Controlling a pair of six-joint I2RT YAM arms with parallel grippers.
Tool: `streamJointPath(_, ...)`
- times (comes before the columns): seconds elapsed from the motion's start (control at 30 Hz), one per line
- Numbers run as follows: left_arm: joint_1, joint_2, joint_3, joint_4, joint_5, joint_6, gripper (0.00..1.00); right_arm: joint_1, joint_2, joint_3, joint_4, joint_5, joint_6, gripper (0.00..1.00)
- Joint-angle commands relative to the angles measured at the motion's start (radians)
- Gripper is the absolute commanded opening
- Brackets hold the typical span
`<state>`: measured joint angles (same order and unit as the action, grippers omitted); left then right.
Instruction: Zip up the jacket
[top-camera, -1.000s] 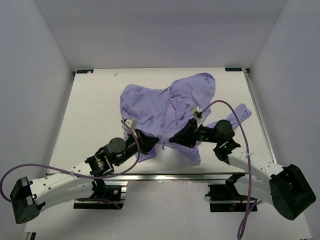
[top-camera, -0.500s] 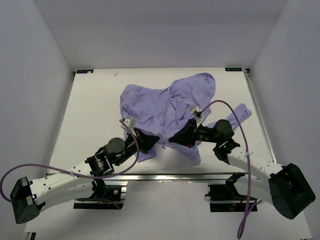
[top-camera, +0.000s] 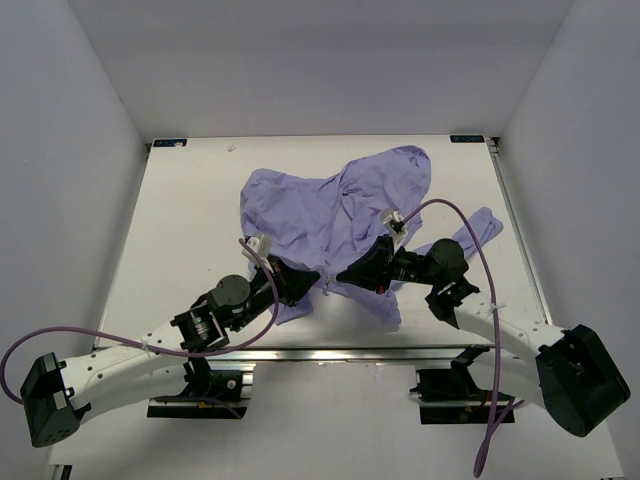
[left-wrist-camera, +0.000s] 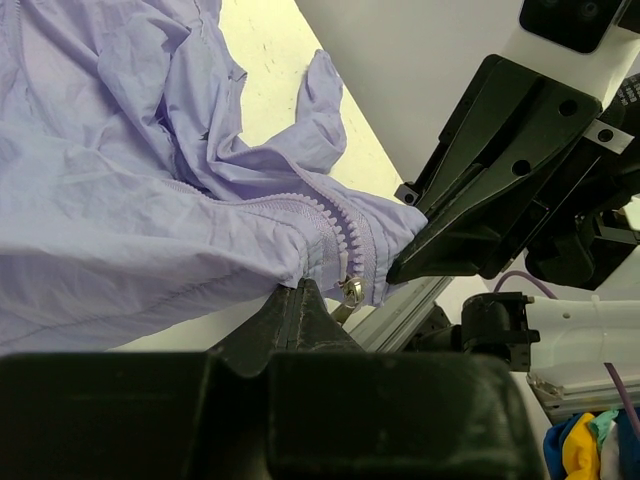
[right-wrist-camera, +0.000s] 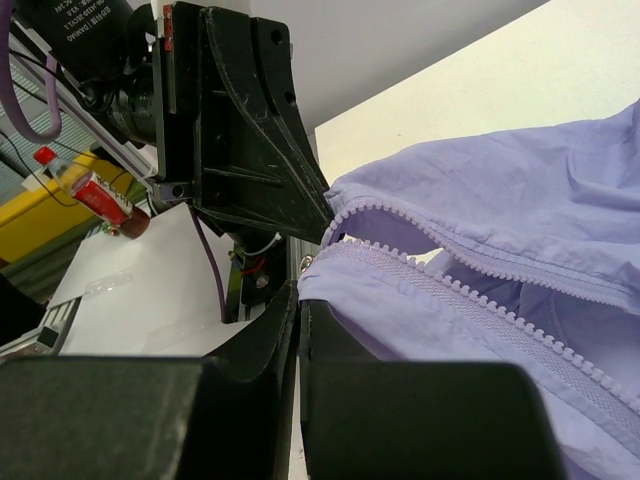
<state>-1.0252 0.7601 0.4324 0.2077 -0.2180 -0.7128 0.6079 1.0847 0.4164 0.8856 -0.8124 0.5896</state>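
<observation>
The lavender jacket (top-camera: 330, 210) lies crumpled across the middle of the table, with a sleeve (top-camera: 478, 230) trailing right. Its open front edges meet at the near hem between my two grippers. My left gripper (top-camera: 312, 277) is shut on the hem's left side, and the left wrist view shows its tip (left-wrist-camera: 298, 290) pinching fabric beside the metal zipper slider (left-wrist-camera: 350, 292). My right gripper (top-camera: 344, 274) is shut on the other side. Its tip (right-wrist-camera: 300, 292) grips cloth just under a row of zipper teeth (right-wrist-camera: 450, 285). The two tips nearly touch.
The table's near metal rail (top-camera: 330, 352) runs just below the grippers. Purple cables (top-camera: 470, 225) arc over both arms. White walls close in the table on three sides. A red-capped bottle (right-wrist-camera: 85, 185) and colourful objects (left-wrist-camera: 590, 445) sit off the table.
Both grippers have stayed almost still, keeping hold of the hem. The jacket's bulk has not shifted.
</observation>
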Motion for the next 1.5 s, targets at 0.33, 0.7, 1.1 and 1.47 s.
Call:
streamJointPath(0.33, -0.007, -0.007, 0.005, 0.035, 0.025, -0.017, 0.0, -0.002, 0.018, 0.025, 0.133, 0.016, 0.047, 0.0)
streamJointPath(0.7, -0.006, -0.019, -0.006, 0.045, 0.035, -0.022, 0.0, -0.002, 0.004, -0.017, 0.193, 0.117, 0.088, 0.0)
streamJointPath(1.1, -0.006, 0.01, -0.008, 0.058, 0.101, -0.021, 0.0, 0.006, 0.004, -0.077, 0.315, 0.237, 0.16, 0.0)
streamJointPath(1.47, -0.006, 0.045, 0.028, -0.093, 0.204, -0.005, 0.0, 0.006, -0.014, 0.002, 0.156, 0.239, 0.133, 0.0)
